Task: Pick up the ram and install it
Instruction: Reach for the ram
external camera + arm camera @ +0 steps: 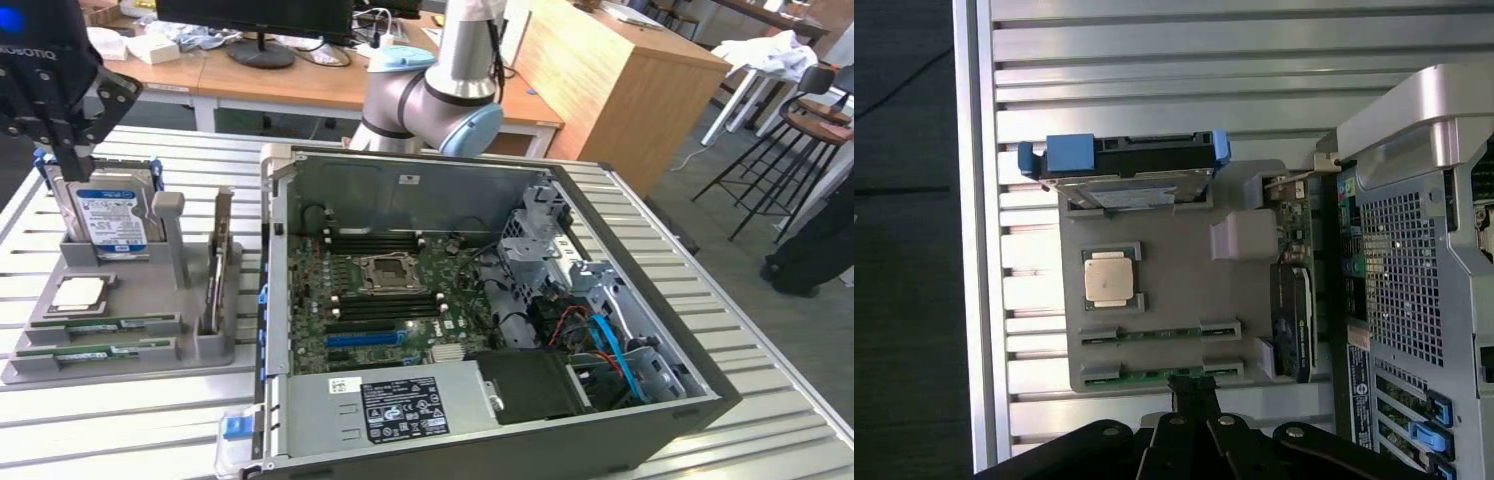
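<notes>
Exterior view: grey tray (140, 295) with ram (96, 352), twin stick (104, 326), processor (78, 292), hard drive (110, 218); pincer (67, 160) above, fully closed, empty.

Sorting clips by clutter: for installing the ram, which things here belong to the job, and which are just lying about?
Job: gripper, shut; ram stick; twin stick; motherboard.
Lying about: hard drive; processor chip; expansion card.

Ram sticks (114, 323): two. Hard drive (110, 215): one. CPU (78, 292): one. Expansion card (216, 270): one. Computer case (400, 185): one.
</notes>
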